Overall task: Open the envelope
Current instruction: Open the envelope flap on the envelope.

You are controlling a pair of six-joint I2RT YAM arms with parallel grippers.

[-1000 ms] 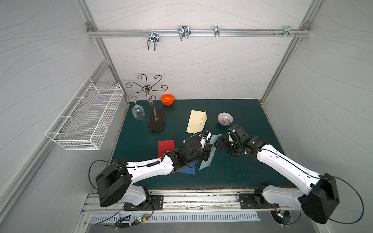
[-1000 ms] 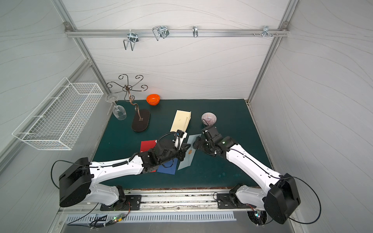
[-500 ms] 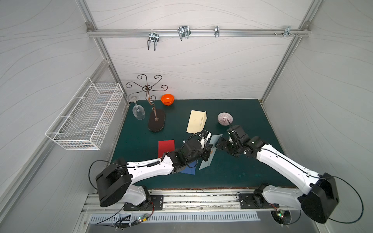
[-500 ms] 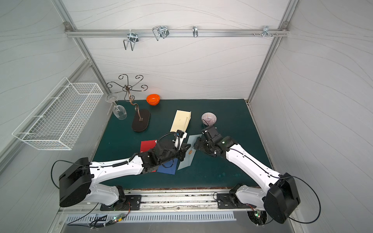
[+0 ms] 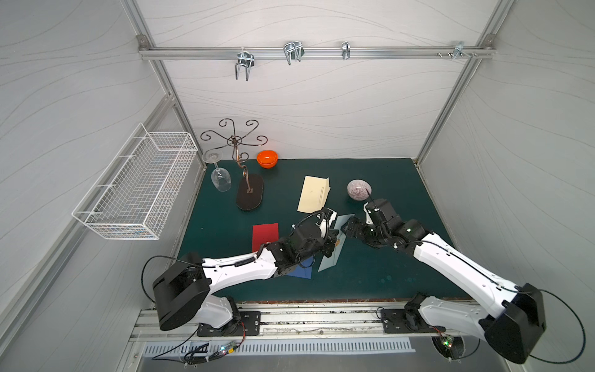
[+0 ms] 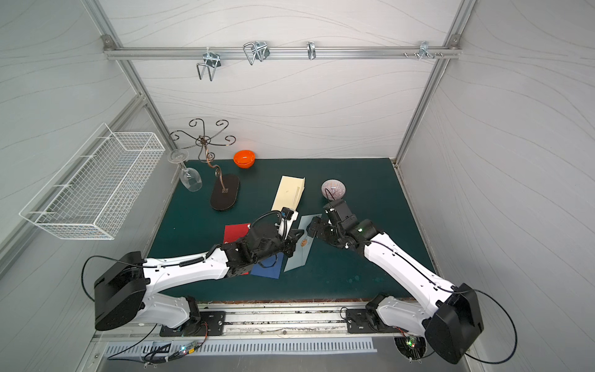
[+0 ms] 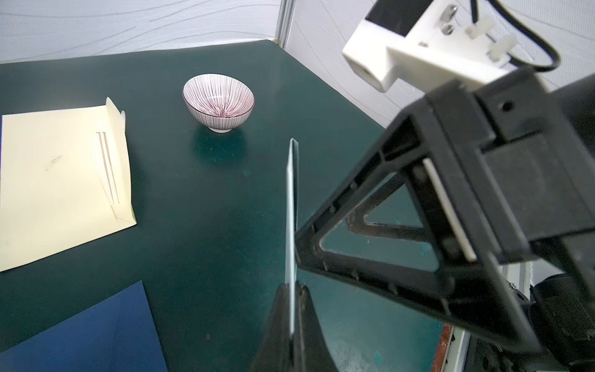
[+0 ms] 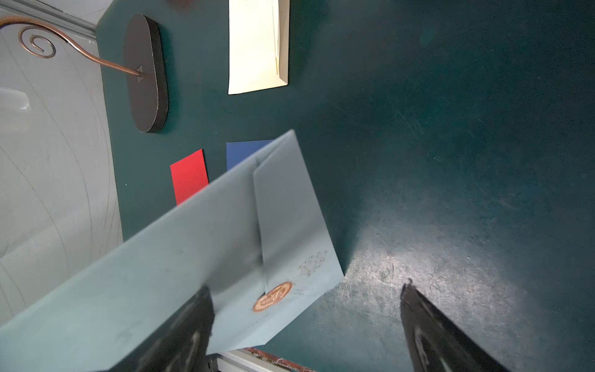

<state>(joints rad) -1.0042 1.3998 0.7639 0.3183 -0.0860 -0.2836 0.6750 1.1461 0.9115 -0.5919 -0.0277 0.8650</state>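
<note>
The left gripper [image 7: 292,309] pinches the pale blue envelope [image 8: 145,273], tilted over the middle of the desk [image 8: 450,128]. The right gripper [image 8: 306,290] stands wide at the flap [image 8: 289,209]; it should take only the flap edge beside the seal [image 8: 273,296] and peel slowly.

The blue-grey envelope [image 8: 193,241] in my black left gripper [image 7: 291,290] bears a round copper seal [image 8: 272,296] and a faint sprig print. Mid-frame in both top views lie a cream envelope [image 5: 314,193], red card [image 5: 265,235] and navy card [image 5: 301,272] on the dark green mat [image 5: 370,273]. The bowl [image 7: 219,96] is white with purple-red radial stripes.
</note>
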